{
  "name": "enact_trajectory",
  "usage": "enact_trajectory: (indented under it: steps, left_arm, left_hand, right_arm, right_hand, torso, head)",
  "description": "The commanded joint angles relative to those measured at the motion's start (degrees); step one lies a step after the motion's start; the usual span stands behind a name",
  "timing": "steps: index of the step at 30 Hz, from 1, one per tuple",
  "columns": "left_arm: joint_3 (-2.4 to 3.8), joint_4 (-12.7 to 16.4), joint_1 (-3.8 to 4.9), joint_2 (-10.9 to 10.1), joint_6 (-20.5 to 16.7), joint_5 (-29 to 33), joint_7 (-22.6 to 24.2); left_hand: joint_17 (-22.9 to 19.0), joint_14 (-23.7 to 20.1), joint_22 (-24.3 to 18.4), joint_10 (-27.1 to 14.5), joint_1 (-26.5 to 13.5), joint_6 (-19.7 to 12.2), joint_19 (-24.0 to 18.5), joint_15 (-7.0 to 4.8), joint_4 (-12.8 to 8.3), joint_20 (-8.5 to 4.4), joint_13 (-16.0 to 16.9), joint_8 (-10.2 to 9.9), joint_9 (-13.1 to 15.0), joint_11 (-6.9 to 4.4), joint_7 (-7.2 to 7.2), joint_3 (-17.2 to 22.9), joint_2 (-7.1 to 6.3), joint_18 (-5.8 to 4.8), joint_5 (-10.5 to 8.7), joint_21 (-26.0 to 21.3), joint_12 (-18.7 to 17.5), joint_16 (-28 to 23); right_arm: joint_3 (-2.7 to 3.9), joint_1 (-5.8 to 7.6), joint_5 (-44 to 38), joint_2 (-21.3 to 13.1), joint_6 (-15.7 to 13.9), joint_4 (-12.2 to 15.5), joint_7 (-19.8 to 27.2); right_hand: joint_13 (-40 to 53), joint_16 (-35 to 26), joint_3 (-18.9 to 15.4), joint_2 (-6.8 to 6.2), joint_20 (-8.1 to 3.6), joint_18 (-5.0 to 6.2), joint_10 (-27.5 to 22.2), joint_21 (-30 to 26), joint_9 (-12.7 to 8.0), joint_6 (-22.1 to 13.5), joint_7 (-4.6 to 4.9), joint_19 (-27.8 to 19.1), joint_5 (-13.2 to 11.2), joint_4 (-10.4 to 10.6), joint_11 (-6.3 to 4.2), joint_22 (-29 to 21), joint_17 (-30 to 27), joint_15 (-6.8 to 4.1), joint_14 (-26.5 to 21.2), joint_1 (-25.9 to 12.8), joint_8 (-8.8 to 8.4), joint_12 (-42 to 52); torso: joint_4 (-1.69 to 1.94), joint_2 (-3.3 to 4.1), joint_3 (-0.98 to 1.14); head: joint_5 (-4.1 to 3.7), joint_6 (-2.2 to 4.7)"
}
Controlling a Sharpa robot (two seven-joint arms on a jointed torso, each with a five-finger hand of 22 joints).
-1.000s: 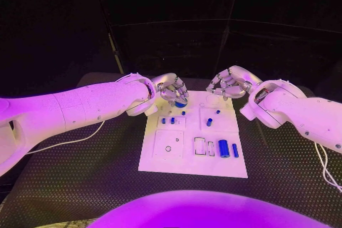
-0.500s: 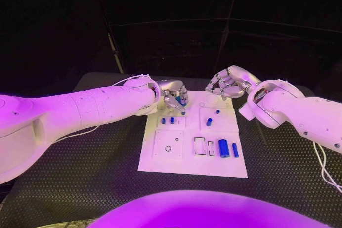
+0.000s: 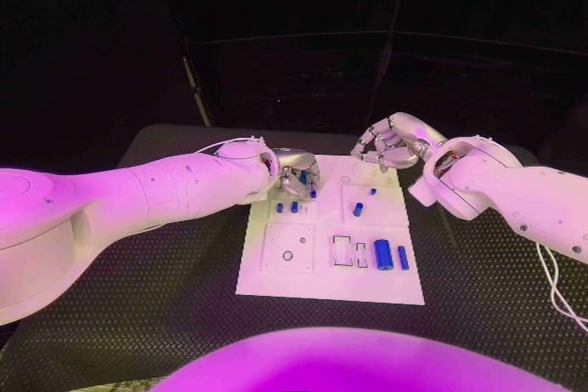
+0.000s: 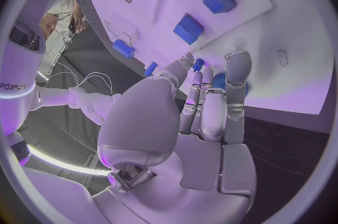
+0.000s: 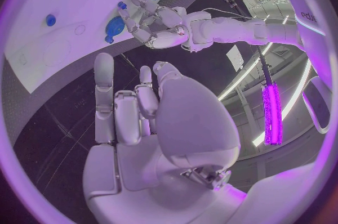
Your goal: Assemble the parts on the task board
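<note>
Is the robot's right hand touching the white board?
Apart. In the right wrist view, the right hand shows against the dark floor, with a clear gap to the white board.

A black table (image 3: 147, 324) with a fine textured surface fills the near part of the scene. Beyond its far edge the room is dark, with thin pale lines crossing the black backdrop (image 3: 368, 60). Off to one side, a bright vertical light strip (image 5: 271, 114) glows among dim shelving.
</note>
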Motion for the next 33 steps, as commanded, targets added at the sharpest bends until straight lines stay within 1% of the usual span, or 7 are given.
enact_trajectory:
  steps: [1,12,17,22,24,26,33]
  left_arm:
    - [-0.07,-0.49,0.05,0.45,0.47,-1.77,-0.16]
    - [-0.17,-1.19,0.00,1.57,0.13,-1.82,-0.52]
    - [-0.17,-1.40,0.00,1.87,0.19,-1.82,-0.95]
    - [-0.17,-1.71,0.00,2.10,1.11,-1.82,-1.73]
    - [-0.17,-1.95,0.00,2.21,1.71,-1.91,-2.16]
    - [-0.16,-2.21,0.00,2.31,2.29,-2.07,-2.60]
    - [-0.15,-2.73,-0.01,2.54,3.34,-2.17,-4.02]
  left_hand:
    - [0.04,0.35,0.36,0.51,0.28,0.35,0.40,-0.16,-0.14,-0.06,-0.05,-0.42,0.02,-0.06,0.01,0.40,0.23,-0.93,-0.11,0.42,-0.43,0.31]
    - [0.65,0.59,3.34,2.13,0.40,0.45,1.29,-0.20,-0.35,-0.12,0.03,-1.72,-0.02,-0.12,0.19,1.76,0.87,-1.44,-0.10,3.21,-1.14,0.94]
    - [0.81,0.69,4.36,2.62,0.29,0.65,1.59,-0.24,-0.30,-0.13,0.04,-2.19,0.01,-0.16,0.19,2.41,1.16,-1.60,-0.08,4.19,-1.52,1.16]
    - [0.89,0.75,5.08,3.04,0.31,1.03,1.75,-0.28,-0.32,-0.16,0.04,-2.53,0.04,-0.22,0.14,3.11,1.43,-1.70,-0.08,4.88,-1.88,1.32]
    - [1.10,0.86,6.86,3.70,0.48,1.32,2.35,-0.35,-0.39,-0.20,0.11,-2.78,0.06,-0.30,0.16,3.76,1.74,-2.02,-0.08,6.51,-1.94,1.51]
    - [1.08,0.89,7.68,4.09,0.57,1.67,2.56,-0.39,-0.49,-0.24,0.12,-3.06,0.07,-0.32,0.17,4.45,1.90,-2.15,-0.09,7.29,-2.17,1.61]
    - [1.04,0.90,8.27,4.21,0.51,2.05,2.63,-0.35,-0.50,-0.25,0.10,-3.36,0.08,-0.28,0.23,5.20,2.07,-2.23,-0.10,7.85,-2.58,1.69]
  right_arm:
    - [0.03,0.10,0.13,0.08,-0.62,0.16,0.18]
    - [0.03,0.10,0.13,0.25,-0.82,0.10,0.25]
    - [0.03,0.10,0.13,0.28,-0.78,0.10,0.21]
    - [0.03,0.10,0.13,0.29,-0.74,0.10,0.17]
    - [0.03,0.10,0.13,0.30,-0.71,0.10,0.15]
    - [0.03,0.10,0.13,0.31,-0.67,0.10,0.13]
    - [0.04,0.10,0.13,0.41,-0.54,0.05,0.16]
  right_hand:
    - [-0.05,-0.34,0.36,0.18,-0.02,1.18,-0.41,-0.26,0.07,-0.40,0.19,-0.37,0.19,0.00,-0.02,-0.02,-0.04,-0.38,2.39,0.59,0.12,-0.20]
    - [0.05,-0.26,0.38,0.14,-0.02,1.17,-0.37,-0.23,0.07,-0.46,0.22,-0.36,0.18,0.01,0.01,0.03,0.09,-0.37,2.41,0.59,0.10,-0.11]
    - [0.05,-0.26,0.38,0.14,-0.02,1.17,-0.37,-0.23,0.07,-0.46,0.22,-0.36,0.18,0.01,0.01,0.03,0.09,-0.37,2.41,0.59,0.10,-0.11]
    - [0.05,-0.26,0.38,0.14,-0.02,1.17,-0.37,-0.23,0.07,-0.46,0.22,-0.36,0.18,0.01,0.01,0.03,0.09,-0.37,2.41,0.59,0.10,-0.11]
    - [0.11,-0.23,0.42,0.15,-0.02,1.15,-0.33,-0.19,0.07,-0.44,0.22,-0.32,0.19,0.01,0.01,0.12,0.14,-0.37,2.42,0.60,0.12,-0.05]
    - [0.11,-0.23,0.42,0.15,-0.02,1.15,-0.33,-0.19,0.07,-0.44,0.22,-0.32,0.19,0.01,0.01,0.12,0.14,-0.37,2.42,0.60,0.12,-0.05]
    - [0.11,-0.23,0.42,0.15,-0.02,1.15,-0.33,-0.19,0.07,-0.44,0.22,-0.32,0.19,0.01,0.01,0.12,0.14,-0.37,2.42,0.60,0.12,-0.05]
  torso:
    - [0.01,-0.04,0.03]
    - [0.11,-0.06,0.02]
    - [0.06,-0.09,0.09]
    - [0.02,-0.08,0.08]
    - [0.03,-0.07,0.06]
    - [0.04,-0.07,0.05]
    - [0.16,-0.05,0.00]
  head:
    - [0.02,0.00]
    - [-0.10,0.00]
    - [-0.18,0.00]
    - [-0.20,0.00]
    - [-0.19,0.00]
    - [-0.17,0.00]
    - [-0.37,0.00]
